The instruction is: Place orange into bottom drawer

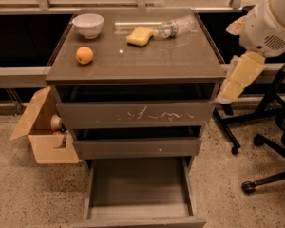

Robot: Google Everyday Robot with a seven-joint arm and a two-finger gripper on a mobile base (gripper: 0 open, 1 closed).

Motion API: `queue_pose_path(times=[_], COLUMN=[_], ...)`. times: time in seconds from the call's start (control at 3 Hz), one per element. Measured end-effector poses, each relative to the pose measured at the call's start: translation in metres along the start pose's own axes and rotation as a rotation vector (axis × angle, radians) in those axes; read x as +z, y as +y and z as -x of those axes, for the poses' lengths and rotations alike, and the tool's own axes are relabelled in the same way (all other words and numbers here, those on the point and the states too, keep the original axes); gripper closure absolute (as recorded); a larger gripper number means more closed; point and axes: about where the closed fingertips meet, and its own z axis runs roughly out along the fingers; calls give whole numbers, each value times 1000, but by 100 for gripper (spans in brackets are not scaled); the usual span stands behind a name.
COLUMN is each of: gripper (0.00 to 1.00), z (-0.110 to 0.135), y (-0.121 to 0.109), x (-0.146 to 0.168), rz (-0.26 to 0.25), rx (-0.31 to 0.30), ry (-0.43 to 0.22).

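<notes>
Speckled floor point(19, 194), dark wall panels point(19, 37), cardboard box point(42, 139), black chair bases point(268, 120)

The gripper point(225, 96) hangs just right of the cabinet point(180, 63). Well left of it, on the cabinet, lies the orange point(84, 55), with the bowl point(88, 25) behind. Below and left of the gripper, the bottom drawer point(137, 186) stands open.

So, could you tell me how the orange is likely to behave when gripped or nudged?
Being round on the smooth cabinet top, the orange will probably roll if nudged. It looks firm, so it likely holds its shape when squeezed. The gripper hangs off to the right, away from it.
</notes>
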Motion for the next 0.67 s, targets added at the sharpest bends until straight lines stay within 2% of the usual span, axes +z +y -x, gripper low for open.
queue_pose_path(times=[0.33,0.67], gripper=[0,0], z=[26,26], y=[-30,-30], x=[33,33], rz=[-29,-29], rx=[38,38], ry=[-148,-148])
